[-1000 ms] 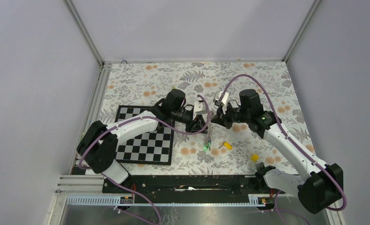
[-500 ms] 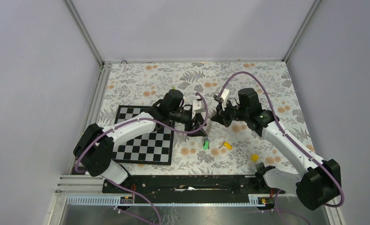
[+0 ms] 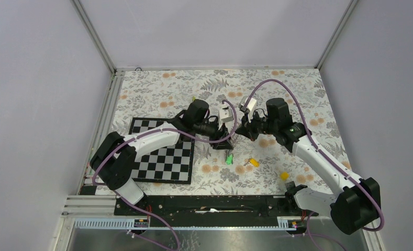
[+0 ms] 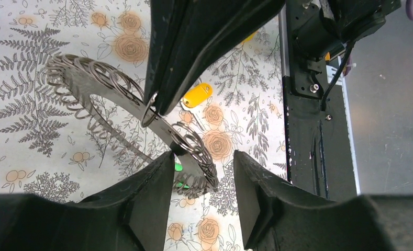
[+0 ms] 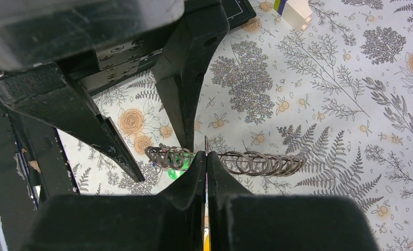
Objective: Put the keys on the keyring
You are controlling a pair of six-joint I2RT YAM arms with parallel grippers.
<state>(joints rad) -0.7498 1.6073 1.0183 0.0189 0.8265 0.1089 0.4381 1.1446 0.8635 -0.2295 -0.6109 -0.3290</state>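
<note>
Two arms meet mid-table over the flowery cloth (image 3: 298, 89), so here's the rundown. On the right side, the right gripper (image 5: 205, 157) has its jaws pressed together on the keyring (image 4: 84, 83), pinching the thin band partway along. The ring is up off the cloth and tilted. In the right wrist view it's edge-on, so it just looks like a row of little wire loops. Meanwhile the left gripper (image 4: 204, 157) has its jaws apart, one finger on either side of the ring's near end. Can't tell whether either finger actually touches the metal, since that stretch dips behind a finger. A green key (image 3: 229, 158) shows just under that end, mostly covered by the ring in both wrist views, so I can't say if it's threaded on or just lying on the cloth. One yellow key (image 4: 196, 95) lies flat on the cloth near the ring but apart from it, and a small yellow block (image 3: 284, 175) sits further toward the right arm's base. The chessboard (image 3: 162, 157) is off to the left, partly under the left arm. A small white block (image 5: 297, 14) with a blue and yellow bit is cut off by the top edge of the right wrist view, and any print on it is too small to read. From overhead the ring is barely a smudge between the fingers.
</note>
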